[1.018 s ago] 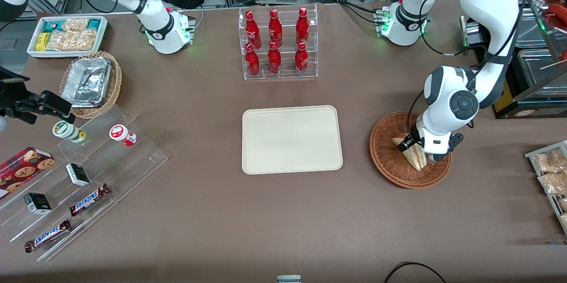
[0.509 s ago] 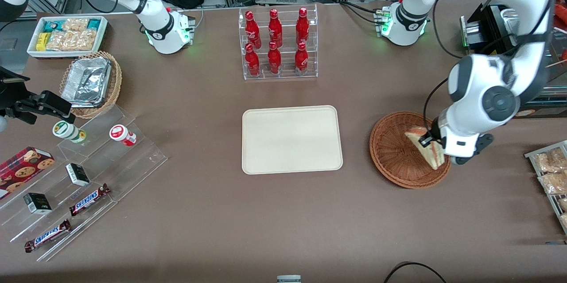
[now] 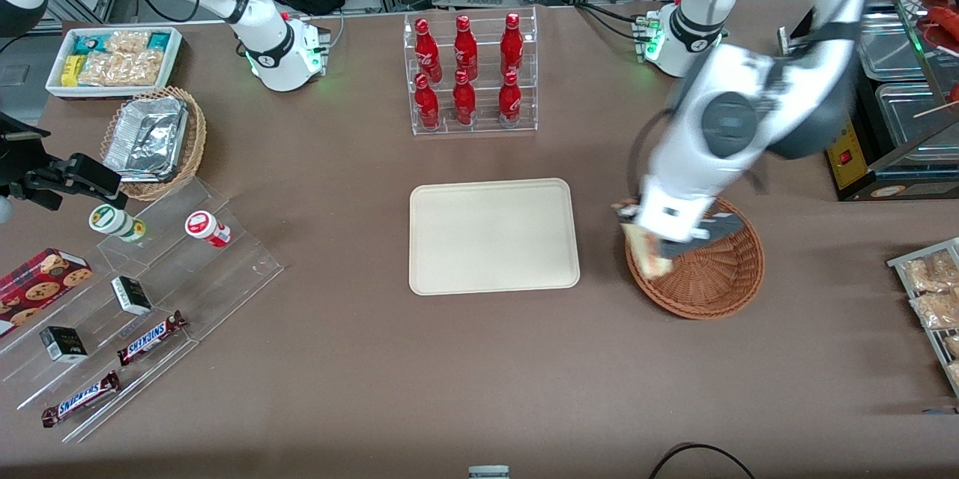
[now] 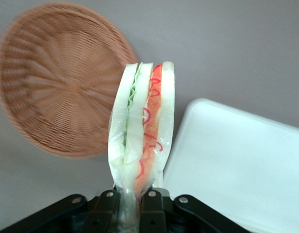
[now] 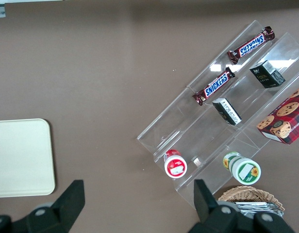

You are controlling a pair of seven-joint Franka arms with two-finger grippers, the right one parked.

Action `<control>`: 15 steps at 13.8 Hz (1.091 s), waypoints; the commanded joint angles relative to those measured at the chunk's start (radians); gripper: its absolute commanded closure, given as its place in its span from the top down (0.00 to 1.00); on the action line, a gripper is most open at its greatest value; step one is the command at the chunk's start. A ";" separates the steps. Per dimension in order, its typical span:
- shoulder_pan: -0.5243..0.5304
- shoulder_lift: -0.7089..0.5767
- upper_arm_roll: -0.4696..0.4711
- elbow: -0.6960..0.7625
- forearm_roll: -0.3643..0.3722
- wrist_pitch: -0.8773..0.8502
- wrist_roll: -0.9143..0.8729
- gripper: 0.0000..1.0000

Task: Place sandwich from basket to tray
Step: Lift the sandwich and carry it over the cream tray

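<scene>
the pincer [image 4: 132,206] is clenching the sandwich [image 4: 142,131] by its narrow end, with the wedge sticking out from between the fingers and its red and green layers showing edge-on. in the front view the sandwich [image 3: 648,250] is hanging in the air above the rim of the basket [image 3: 719,284], on the side nearest the tray [image 3: 493,235], with the pincer [image 3: 659,235] just above it. the wrist view is showing the basket [image 4: 57,82] with nothing in it and the tray [image 4: 241,165] lying just beside the sandwich's line, bare.

so the pickup is looking done: the sandwich is off the wicker and the grip seems firm. what is left is the carry across the strip of bench [image 3: 599,254] between basket and tray, the lowering onto the tray's flat surface, and the letting go. the clear wrap may be slippery, so a tilt or slide in the grip during the carry is the likely risk.
</scene>
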 commanded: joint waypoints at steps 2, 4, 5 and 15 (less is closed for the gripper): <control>-0.148 0.141 0.008 0.094 0.065 0.078 -0.069 0.06; -0.194 0.187 0.008 0.094 0.065 0.161 -0.069 0.08; -0.209 0.206 0.009 0.094 0.065 0.184 -0.071 0.07; -0.330 0.350 0.009 0.097 0.079 0.328 -0.056 0.09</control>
